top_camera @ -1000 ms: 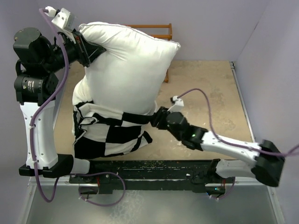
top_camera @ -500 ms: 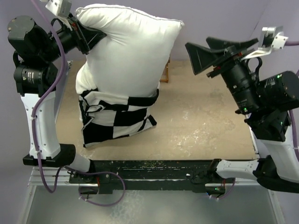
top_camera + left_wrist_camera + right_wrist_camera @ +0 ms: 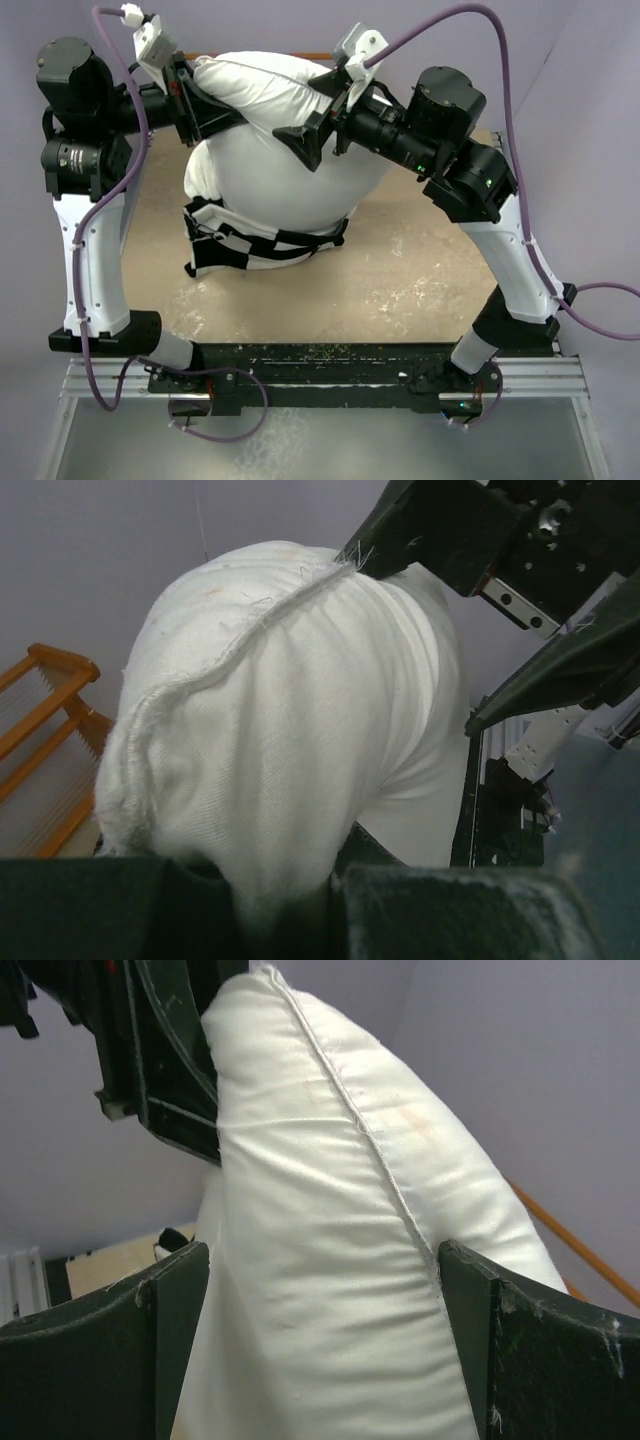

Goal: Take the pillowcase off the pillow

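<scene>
left gripper [image 3: 213, 108] pinches pillow [image 3: 290, 185] | right gripper [image 3: 314, 122] spread astride it

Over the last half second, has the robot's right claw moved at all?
Yes. The right gripper has swung left across the table, from over its right half to the pillow, which its jaws now straddle.

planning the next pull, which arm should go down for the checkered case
Right, probably. The left gripper is shut on the pillow, holding it up. The right gripper is open astride the pillow's top edge, gripping nothing, so it can drop to the pillowcase bunched around the pillow's bottom.
</scene>
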`<action>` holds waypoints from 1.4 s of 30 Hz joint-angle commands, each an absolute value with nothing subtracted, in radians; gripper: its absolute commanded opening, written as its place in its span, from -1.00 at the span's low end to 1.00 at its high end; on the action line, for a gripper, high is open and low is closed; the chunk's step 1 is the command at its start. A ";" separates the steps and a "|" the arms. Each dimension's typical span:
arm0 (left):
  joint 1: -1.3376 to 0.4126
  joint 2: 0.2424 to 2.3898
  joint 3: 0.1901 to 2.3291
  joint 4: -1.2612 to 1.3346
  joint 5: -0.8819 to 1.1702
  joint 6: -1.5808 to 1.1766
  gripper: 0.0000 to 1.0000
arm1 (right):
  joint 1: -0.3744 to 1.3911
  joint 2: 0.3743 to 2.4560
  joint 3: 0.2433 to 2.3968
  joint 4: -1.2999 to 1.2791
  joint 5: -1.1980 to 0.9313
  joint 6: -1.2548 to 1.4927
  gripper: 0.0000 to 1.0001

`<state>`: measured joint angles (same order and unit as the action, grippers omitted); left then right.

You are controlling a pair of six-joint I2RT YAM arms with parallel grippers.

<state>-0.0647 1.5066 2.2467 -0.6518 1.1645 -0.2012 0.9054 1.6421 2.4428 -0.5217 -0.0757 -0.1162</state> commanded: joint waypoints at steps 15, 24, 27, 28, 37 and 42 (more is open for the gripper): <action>-0.063 1.380 2.183 -0.664 1.284 -0.085 -1.00 | 0.825 1.570 2.407 -0.464 -0.042 -0.235 0.97; -0.063 1.375 2.165 -0.666 1.293 -0.080 -1.00 | 0.815 1.644 2.430 -0.550 -0.147 -0.238 0.99; -0.063 1.372 2.167 -0.659 1.292 -0.080 -1.00 | 0.810 1.683 2.430 -0.608 -0.233 -0.232 0.99; -0.063 1.370 2.169 -0.655 1.288 -0.080 -1.00 | 0.809 1.695 2.425 -0.627 -0.279 -0.227 0.99; -0.063 1.340 2.112 -0.600 1.224 -0.081 -0.97 | 0.781 1.766 2.387 -0.624 -0.461 -0.091 -0.01; -0.063 1.317 2.072 -0.746 1.137 0.074 0.99 | 0.552 1.599 2.162 -0.189 -0.526 0.263 -1.00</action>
<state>-0.0521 1.3769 2.0792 -0.7158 1.1637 -0.0486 0.6922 1.6993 2.3306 -0.4805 -0.4461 -0.0322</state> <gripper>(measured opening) 0.876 0.057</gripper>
